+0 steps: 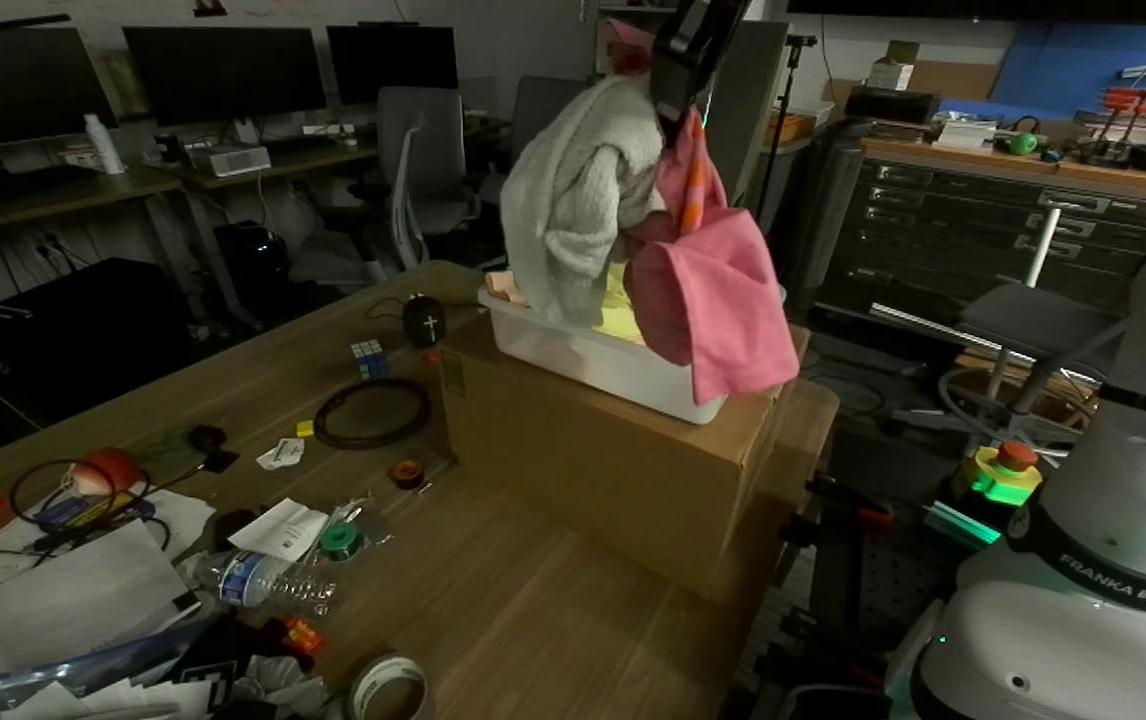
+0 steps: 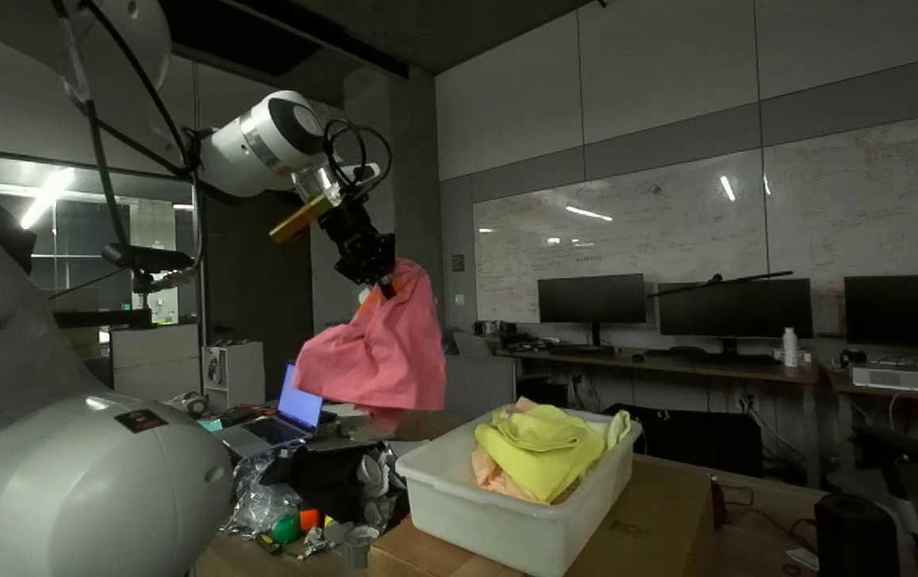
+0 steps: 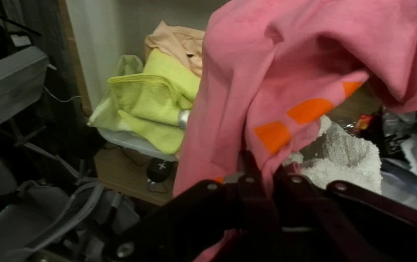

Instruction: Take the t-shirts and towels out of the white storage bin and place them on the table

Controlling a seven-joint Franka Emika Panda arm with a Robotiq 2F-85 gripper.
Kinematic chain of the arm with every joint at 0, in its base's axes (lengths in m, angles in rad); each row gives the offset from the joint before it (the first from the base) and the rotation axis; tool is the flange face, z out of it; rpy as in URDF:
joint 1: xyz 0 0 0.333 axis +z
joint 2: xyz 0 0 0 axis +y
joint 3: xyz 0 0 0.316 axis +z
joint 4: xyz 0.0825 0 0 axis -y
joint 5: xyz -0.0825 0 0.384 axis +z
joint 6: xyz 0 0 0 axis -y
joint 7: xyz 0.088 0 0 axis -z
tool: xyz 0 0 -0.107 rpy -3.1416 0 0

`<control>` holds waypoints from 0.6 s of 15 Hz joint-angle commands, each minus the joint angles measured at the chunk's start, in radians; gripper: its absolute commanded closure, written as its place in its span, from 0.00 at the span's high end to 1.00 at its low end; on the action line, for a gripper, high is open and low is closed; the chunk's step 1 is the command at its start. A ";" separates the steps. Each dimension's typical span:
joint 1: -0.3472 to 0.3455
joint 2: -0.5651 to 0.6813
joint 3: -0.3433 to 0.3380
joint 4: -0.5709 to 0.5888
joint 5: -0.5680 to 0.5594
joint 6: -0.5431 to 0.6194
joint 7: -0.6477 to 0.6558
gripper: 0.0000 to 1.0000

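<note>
Gripper (image 3: 264,171) | pinched, hanging below: 1 pink cloth (image 3: 226,83) | perhaps white cloth (image 1: 573,190)

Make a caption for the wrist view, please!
Robot fingers pinch a pink cloth; yellow cloth and peach cloth sit in the white bin.

The pink cloth (image 2: 383,344), printed with orange shapes, hangs in the air in loose folds, its broad lower end spread wide and clear of the bin (image 2: 491,521). Beside it hangs the white towel (image 1: 573,190), thick and fuzzy, folded over on itself near the top. The bin, white and rectangular with a rolled rim, stands upright, raised above the table (image 1: 553,610). Inside, the yellow towel (image 2: 543,457) lies crumpled on top, with the peach cloth (image 2: 494,474) showing out from under it and the pale green cloth (image 2: 618,429) bunched at one end, reaching the rim.
</note>
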 commanded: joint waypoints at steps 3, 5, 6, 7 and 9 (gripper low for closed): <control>0.105 0.168 -0.036 0.141 0.180 -0.039 -0.163 0.03; 0.130 0.208 -0.052 0.170 0.248 -0.059 -0.231 0.03; 0.140 0.230 -0.061 0.184 0.282 -0.074 -0.267 0.03; 0.149 0.247 -0.070 0.198 0.318 -0.092 -0.303 0.03; 0.162 0.278 -0.083 0.228 0.373 -0.163 -0.375 0.03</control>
